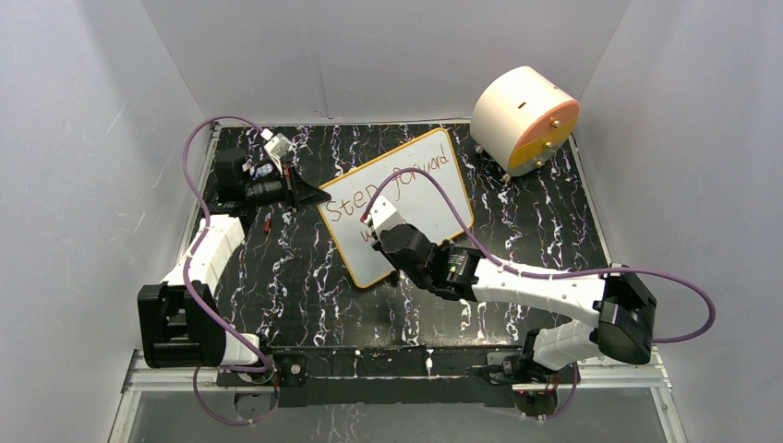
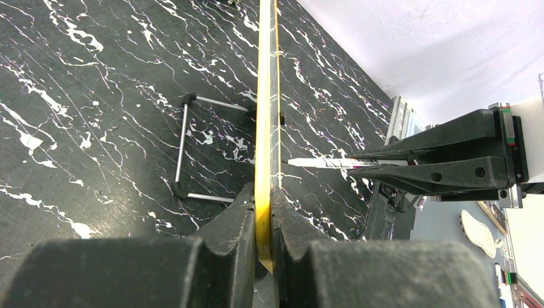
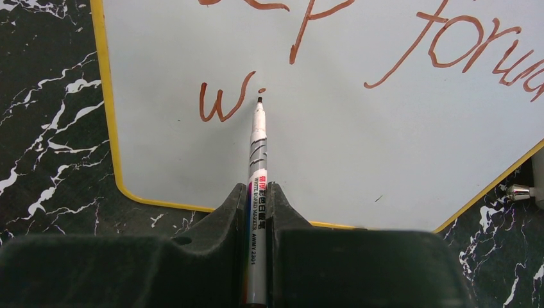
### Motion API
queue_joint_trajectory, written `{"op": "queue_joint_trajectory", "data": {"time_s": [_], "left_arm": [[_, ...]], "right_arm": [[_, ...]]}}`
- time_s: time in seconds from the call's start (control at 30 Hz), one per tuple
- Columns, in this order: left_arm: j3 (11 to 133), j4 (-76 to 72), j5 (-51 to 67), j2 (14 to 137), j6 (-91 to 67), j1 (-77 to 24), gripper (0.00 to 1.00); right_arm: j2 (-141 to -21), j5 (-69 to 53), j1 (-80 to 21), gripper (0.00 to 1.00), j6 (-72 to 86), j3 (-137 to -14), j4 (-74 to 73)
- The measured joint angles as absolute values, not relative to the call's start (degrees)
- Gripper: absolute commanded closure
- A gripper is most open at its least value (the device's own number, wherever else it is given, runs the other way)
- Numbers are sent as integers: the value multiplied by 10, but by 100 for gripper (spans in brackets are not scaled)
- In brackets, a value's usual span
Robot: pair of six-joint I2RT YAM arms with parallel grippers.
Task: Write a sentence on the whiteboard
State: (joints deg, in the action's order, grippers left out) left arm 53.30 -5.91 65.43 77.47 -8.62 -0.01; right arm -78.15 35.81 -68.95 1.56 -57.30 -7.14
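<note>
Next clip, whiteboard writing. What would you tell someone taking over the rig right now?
Left gripper: shut on the whiteboard's yellow frame.
Right gripper: shut on a marker, tip at the board just below the dot of the "i".
Done: the sentence so far reads "Step forward" on line one and "wi" on line two.
Left: the rest of line two.
</note>
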Motion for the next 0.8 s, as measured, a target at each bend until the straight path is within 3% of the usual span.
{"op": "queue_joint_trajectory", "data": {"time_s": [0.8], "left_arm": [[533, -59, 652, 775, -86, 0, 100]], "right_arm": [[-800, 360, -689, 100, 16, -576, -76]]}}
